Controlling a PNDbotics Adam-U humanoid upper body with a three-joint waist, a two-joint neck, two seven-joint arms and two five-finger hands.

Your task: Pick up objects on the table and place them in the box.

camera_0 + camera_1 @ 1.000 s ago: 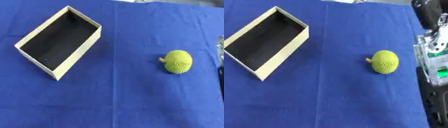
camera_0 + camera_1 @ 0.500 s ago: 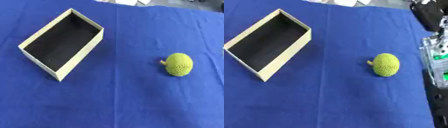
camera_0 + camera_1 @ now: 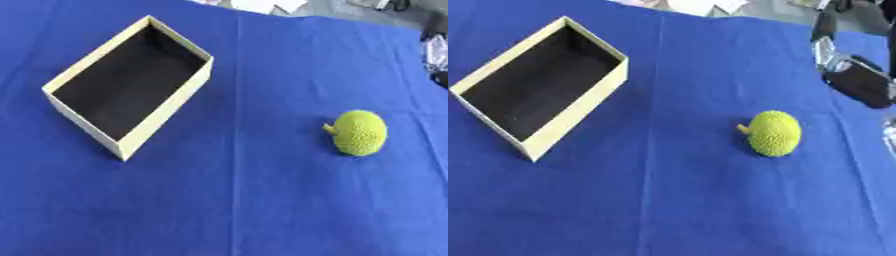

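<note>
Green bumpy fruit [image 3: 774,133] with a short stub lies on its side at the right of the tabletop [image 3: 262,210], well apart from the box [image 3: 128,92]. Blue cloth with faint fold lines covers the whole tabletop. At the far left the box is open, cream-walled and dark inside. Black and silver robot parts [image 3: 852,75] show at the far right edge; whether a hand is open or closed I cannot tell. Pale things [image 3: 267,5] lie beyond the far edge.

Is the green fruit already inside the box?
No, the fruit lies on the blue cloth, apart from the box, which holds nothing.
</note>
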